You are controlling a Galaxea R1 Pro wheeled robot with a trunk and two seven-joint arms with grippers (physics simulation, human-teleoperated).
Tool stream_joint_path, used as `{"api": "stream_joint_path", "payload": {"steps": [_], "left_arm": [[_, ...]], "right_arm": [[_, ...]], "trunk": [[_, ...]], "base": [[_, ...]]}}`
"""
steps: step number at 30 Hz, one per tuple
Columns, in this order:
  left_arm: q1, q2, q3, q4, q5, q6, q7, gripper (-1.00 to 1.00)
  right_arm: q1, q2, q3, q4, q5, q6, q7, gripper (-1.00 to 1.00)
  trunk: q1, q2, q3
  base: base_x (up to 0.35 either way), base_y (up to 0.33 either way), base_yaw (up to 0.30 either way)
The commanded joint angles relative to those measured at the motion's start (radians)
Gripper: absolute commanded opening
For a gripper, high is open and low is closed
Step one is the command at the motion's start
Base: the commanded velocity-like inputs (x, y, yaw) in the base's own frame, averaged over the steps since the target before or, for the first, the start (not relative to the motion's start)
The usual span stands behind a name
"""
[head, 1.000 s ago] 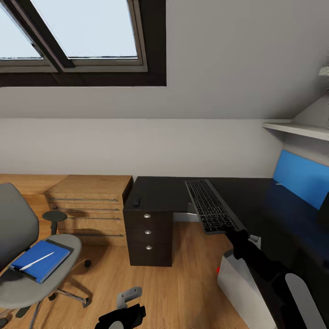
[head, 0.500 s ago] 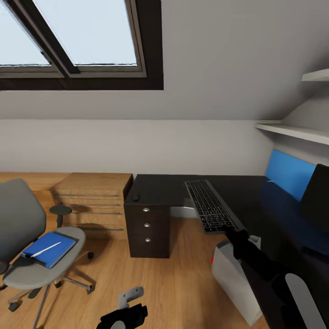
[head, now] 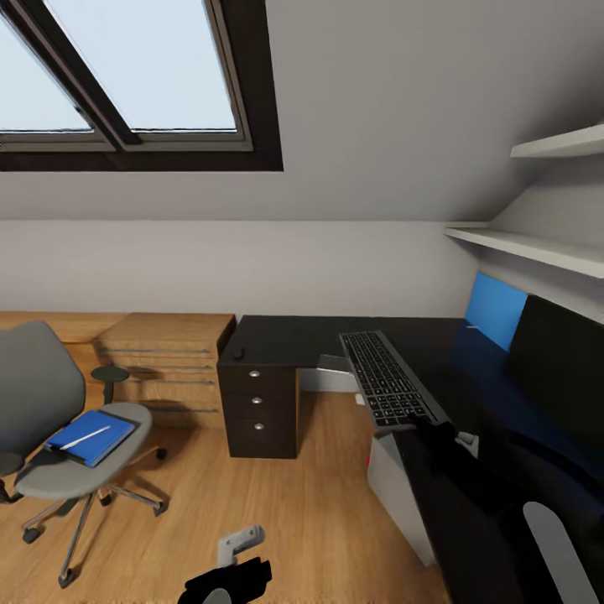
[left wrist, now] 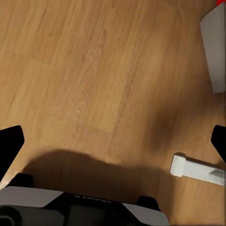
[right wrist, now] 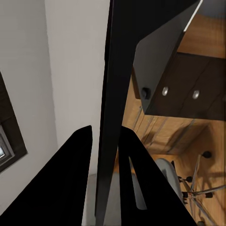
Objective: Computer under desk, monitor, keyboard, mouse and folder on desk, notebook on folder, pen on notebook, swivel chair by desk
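My right gripper (head: 429, 432) is shut on the near end of the long dark-grey keyboard (head: 384, 382), held above the black desk (head: 285, 335). In the right wrist view the keyboard (right wrist: 107, 94) stands edge-on between the black fingers (right wrist: 70, 179). The small black mouse (head: 238, 353) sits on the desk corner above the drawer unit. The monitor (head: 558, 369) stands at the far right. A grey computer (head: 398, 495) is under the desk. The swivel chair (head: 50, 436) carries a blue flat folder or notebook (head: 91, 436) with the pen (head: 84, 437) on it. My left gripper (left wrist: 114, 141) hangs open over the floor.
A light-wood chest (head: 164, 361) with bar handles stands against the wall between chair and desk. White shelves (head: 537, 243) run above the desk on the right. A skylight (head: 126, 75) is overhead. Bare wood floor (head: 277, 512) lies between me and the drawer unit (head: 256, 403).
The view has swung right and moved slightly back: chair, chest and drawers slid left, and the monitor came into sight. The keyboard stays held in my right gripper.
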Motion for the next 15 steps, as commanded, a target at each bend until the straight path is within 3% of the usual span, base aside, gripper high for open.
{"api": "stream_joint_path", "payload": {"steps": [1, 15], "left_arm": [[-0.001, 0.001, -0.002, -0.002, 0.005, 0.002, 0.007, 1.0], [-0.001, 0.001, -0.003, -0.002, 0.004, 0.001, 0.007, 1.0]], "right_arm": [[-0.001, 0.0, -0.001, -0.001, -0.017, 0.002, -0.008, -1.0], [-0.001, -0.001, 0.0, 0.0, -0.017, 0.001, -0.008, -1.0]], "trunk": [[-0.004, 0.006, 0.002], [-0.058, 0.104, 0.045]], "base": [[-0.277, -0.237, 0.0], [-0.277, -0.237, 0.0]]}}
